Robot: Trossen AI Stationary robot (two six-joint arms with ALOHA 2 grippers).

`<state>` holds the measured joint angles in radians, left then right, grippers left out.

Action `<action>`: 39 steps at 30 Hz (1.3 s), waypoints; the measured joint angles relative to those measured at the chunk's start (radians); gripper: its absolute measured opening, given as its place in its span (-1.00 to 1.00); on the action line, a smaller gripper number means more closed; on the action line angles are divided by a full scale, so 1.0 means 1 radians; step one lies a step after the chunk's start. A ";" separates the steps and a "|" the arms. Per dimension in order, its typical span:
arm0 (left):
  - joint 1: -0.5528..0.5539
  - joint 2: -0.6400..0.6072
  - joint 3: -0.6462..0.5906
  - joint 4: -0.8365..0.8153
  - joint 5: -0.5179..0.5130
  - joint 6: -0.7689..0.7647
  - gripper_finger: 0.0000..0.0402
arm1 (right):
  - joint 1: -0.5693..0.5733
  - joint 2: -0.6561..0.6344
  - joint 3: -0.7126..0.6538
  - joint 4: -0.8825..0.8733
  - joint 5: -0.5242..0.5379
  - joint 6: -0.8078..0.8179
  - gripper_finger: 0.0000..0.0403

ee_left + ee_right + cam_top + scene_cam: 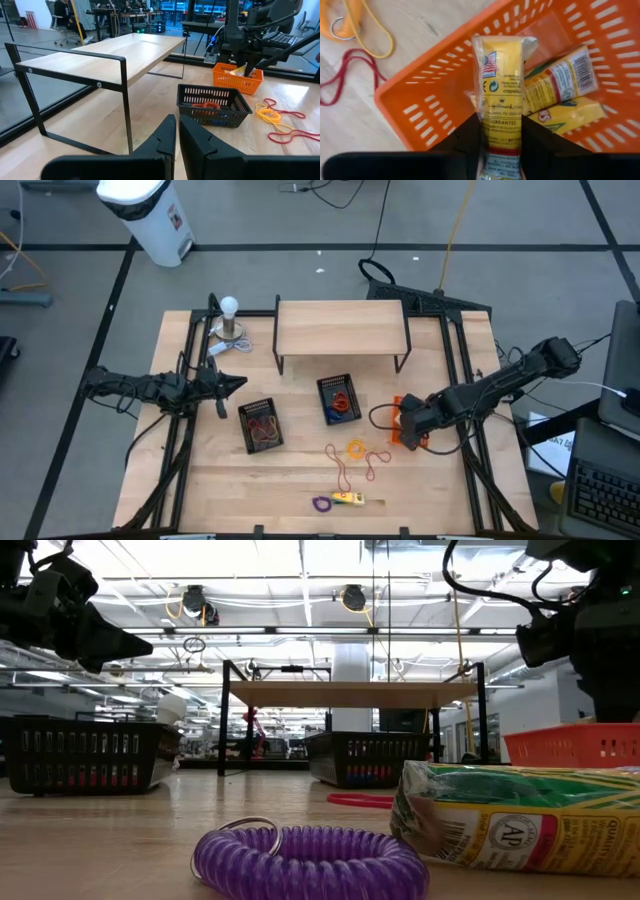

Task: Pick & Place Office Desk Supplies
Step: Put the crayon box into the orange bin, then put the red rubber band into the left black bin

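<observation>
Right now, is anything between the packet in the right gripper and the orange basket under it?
Nothing visible. The right gripper holds the yellow packet directly above the orange basket. Two packets already lie inside, off to one side of the drop spot.

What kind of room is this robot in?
Probably a robotics lab or workshop. The wooden table sits on a taped floor with cables trailing across it, the low view shows a big hall with ceiling strip lights, and office chairs and desks stand behind.
</observation>
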<state>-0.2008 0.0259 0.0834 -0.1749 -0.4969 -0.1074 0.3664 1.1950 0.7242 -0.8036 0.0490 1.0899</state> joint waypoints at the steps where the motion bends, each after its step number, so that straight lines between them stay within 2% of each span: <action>1: 0.000 0.000 0.000 0.000 0.000 0.000 -0.89 | 0.000 0.001 0.000 0.000 0.000 -0.004 -0.42; 11: 0.000 0.000 0.000 0.000 -0.001 0.020 -0.89 | -0.009 -0.045 0.000 -0.002 -0.003 -0.063 0.19; 15: 0.000 0.000 0.000 0.000 -0.001 0.031 -0.89 | -0.038 -0.133 0.000 -0.001 -0.048 -0.105 0.28; 20: 0.000 0.000 0.000 0.000 -0.002 0.050 -0.89 | -0.083 -0.278 0.000 0.002 -0.038 -0.222 0.25; 24: 0.000 0.000 0.000 0.000 -0.002 0.052 -0.89 | -0.092 -0.408 -0.001 0.082 0.099 -0.400 0.16; 26: 0.000 0.000 0.000 0.000 -0.002 0.052 -0.89 | -0.090 -0.466 -0.001 0.166 0.129 -0.525 0.06; 31: 0.000 0.000 0.000 0.000 -0.002 0.023 -0.89 | -0.093 -0.570 -0.014 0.357 0.239 -0.758 -0.34; 33: 0.000 0.000 0.000 0.000 -0.002 0.014 -0.89 | -0.111 -0.596 -0.037 0.433 0.229 -0.815 -0.57; 36: 0.000 0.000 0.000 0.000 -0.003 0.000 -0.89 | -0.144 -0.633 -0.073 0.517 0.131 -0.848 -0.90; 39: 0.000 0.000 0.000 0.000 -0.002 -0.017 -0.89 | -0.159 -0.690 -0.127 0.635 0.025 -0.887 -0.93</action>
<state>-0.2005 0.0257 0.0832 -0.1749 -0.4992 -0.1239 0.2078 0.5049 0.5976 -0.1682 0.0740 0.2032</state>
